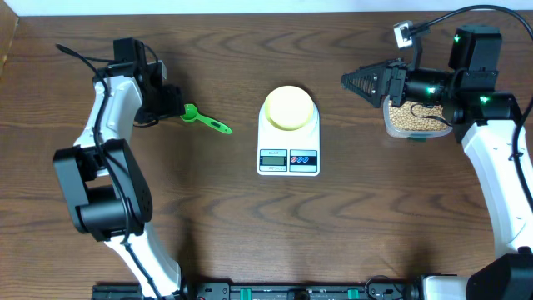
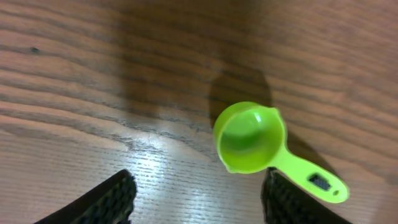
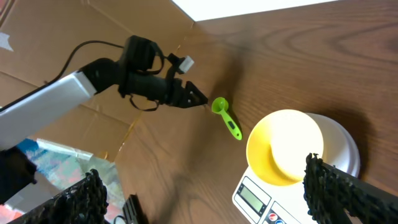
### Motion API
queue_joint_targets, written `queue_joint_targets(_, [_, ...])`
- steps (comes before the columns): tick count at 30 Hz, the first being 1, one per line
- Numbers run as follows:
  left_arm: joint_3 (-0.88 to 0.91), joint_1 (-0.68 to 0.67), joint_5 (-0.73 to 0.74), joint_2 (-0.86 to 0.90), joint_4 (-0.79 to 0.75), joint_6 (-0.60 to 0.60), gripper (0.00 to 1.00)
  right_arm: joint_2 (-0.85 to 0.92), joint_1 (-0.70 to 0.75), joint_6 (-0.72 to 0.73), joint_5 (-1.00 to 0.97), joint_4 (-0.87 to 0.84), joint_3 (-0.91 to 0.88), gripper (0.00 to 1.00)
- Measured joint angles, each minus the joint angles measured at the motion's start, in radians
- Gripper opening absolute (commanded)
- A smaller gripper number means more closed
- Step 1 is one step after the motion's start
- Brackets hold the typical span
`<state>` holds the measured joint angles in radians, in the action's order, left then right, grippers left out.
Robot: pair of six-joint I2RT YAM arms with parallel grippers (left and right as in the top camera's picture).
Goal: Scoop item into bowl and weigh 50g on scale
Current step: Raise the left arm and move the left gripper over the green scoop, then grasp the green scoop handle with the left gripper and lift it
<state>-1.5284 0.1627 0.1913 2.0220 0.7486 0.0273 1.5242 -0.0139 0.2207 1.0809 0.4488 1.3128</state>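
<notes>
Ribbed black fingers (image 2: 115, 196) of the left gripper (image 2: 198, 193) frame the bottom of the wrist view, standing apart. The green scoop (image 2: 249, 138) lies on the table (image 2: 74, 93) just ahead of them, cup up and empty, with its handle running to one finger (touching it or not, I cannot tell). Nothing is gripped. The jaws are short of the scoop, which looks to me like the line-up for a pick near the root of the handle.

Across the table, the right gripper (image 3: 208, 202) hangs spread wide with nothing in it. Its arm is over the clear tub (image 1: 390, 127) where the beans (image 1: 412, 115) sit in a heap, probably to be near the supply yet clear of the middle.

Dead centre, the yellow bowl (image 1: 289, 107) rests on the scale (image 1: 288, 146), empty as far as I can see. Parked there, every scoopful lands straight on the weighing platform. No beans are in it yet, so I judge the task barely begun.
</notes>
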Motion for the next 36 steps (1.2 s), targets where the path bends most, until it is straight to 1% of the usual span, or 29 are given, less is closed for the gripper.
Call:
queue_joint_targets(8, [0.0, 0.0, -0.014, 0.064, -0.018, 0.005, 0.63, 0.0, -0.012, 0.018, -0.016, 0.0, 0.0, 0.99])
queue_joint_targets(18, [0.0, 0.0, -0.015, 0.065, -0.108, 0.007, 0.63, 0.0, -0.012, 0.038, -0.024, 0.0, 0.0, 0.99])
queue_joint_targets(22, [0.0, 0.0, -0.015, 0.065, -0.128, 0.006, 0.6, 0.0, -0.012, 0.043, -0.024, 0.0, 0.0, 0.99])
queue_joint_targets(31, [0.0, 0.0, -0.015, 0.065, -0.124, 0.007, 0.59, 0.0, -0.012, 0.056, -0.026, 0.0, 0.0, 0.99])
queue_joint_targets(36, [0.0, 0.0, -0.014, 0.065, -0.095, 0.007, 0.6, 0.0, -0.012, 0.057, -0.027, -0.001, 0.0, 0.99])
